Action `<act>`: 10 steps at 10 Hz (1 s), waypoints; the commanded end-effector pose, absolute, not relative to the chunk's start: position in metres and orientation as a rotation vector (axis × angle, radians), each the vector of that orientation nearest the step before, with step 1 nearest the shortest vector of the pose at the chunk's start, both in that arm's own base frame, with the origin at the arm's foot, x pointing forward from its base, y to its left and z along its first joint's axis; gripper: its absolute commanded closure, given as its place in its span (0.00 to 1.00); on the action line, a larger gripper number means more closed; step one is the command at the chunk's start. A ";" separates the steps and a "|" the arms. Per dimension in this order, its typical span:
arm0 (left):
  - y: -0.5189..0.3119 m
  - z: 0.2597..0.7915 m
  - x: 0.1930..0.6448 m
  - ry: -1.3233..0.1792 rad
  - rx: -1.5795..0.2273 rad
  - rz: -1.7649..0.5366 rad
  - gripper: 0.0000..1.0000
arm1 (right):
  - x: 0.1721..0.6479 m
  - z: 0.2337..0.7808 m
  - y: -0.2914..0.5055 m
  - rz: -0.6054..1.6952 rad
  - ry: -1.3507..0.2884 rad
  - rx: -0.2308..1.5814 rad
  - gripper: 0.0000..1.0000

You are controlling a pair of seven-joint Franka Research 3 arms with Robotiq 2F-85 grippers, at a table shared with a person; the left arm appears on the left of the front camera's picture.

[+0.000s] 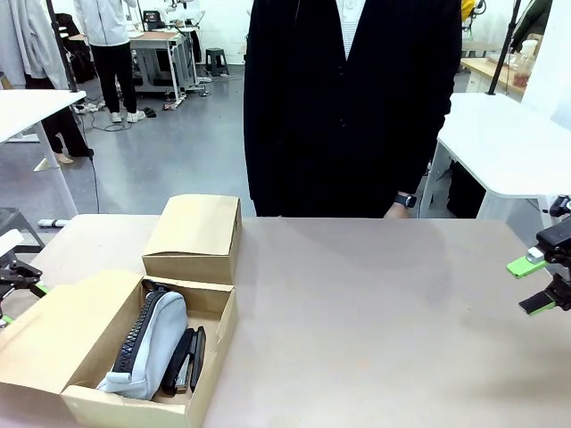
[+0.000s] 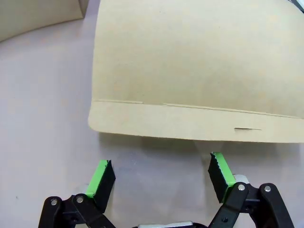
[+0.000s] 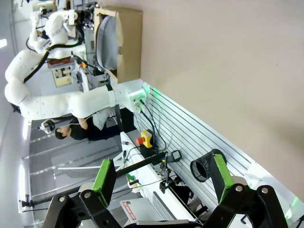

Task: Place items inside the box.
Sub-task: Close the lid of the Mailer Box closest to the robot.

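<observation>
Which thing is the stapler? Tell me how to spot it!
Look at the open cardboard box at the near left of the table. Inside lies a puffy grey pencil case with a dark zip. The stapler is the thin black thing squeezed between that case and the box's right wall, hard and dark, not soft.

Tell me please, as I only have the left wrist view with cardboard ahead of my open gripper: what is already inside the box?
Observer: A grey pencil case lies in the open box, with a black stapler beside it.
Operator: Where is the right gripper?
Observer: The right gripper is open and empty at the table's right edge.
Operator: Is the person near?
Observer: Yes, the person stands at the far side.
</observation>
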State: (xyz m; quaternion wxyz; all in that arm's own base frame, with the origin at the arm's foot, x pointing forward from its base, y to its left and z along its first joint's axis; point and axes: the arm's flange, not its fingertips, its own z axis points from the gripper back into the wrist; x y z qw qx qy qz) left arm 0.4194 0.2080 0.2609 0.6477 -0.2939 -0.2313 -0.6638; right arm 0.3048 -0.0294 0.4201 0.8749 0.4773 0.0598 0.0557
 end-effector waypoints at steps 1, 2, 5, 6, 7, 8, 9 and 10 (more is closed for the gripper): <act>0.210 0.249 0.419 -0.510 -0.686 -1.506 0.00 | 0.305 0.423 -0.028 0.107 0.121 1.015 0.00; 0.203 0.248 0.418 -0.539 -0.727 -1.525 0.00 | 0.305 0.423 -0.028 0.107 0.121 1.015 0.00; 0.182 0.250 0.415 -0.614 -0.859 -1.567 0.00 | 0.305 0.423 -0.028 0.107 0.121 1.015 0.00; 0.173 0.252 0.414 -0.651 -0.892 -1.578 0.00 | 0.305 0.423 -0.028 0.107 0.121 1.015 0.00; 0.167 0.255 0.414 -0.688 -0.924 -1.581 0.00 | 0.305 0.423 -0.028 0.107 0.121 1.015 0.00; 0.166 0.259 0.415 -0.724 -0.928 -1.566 0.00 | 0.305 0.423 -0.028 0.107 0.121 1.015 0.00; 0.165 0.265 0.413 -0.783 -0.996 -1.537 0.00 | 0.305 0.423 -0.028 0.107 0.121 1.015 0.00; 0.163 0.273 0.408 -0.827 -1.039 -1.530 0.00 | 0.305 0.423 -0.028 0.107 0.121 1.015 0.00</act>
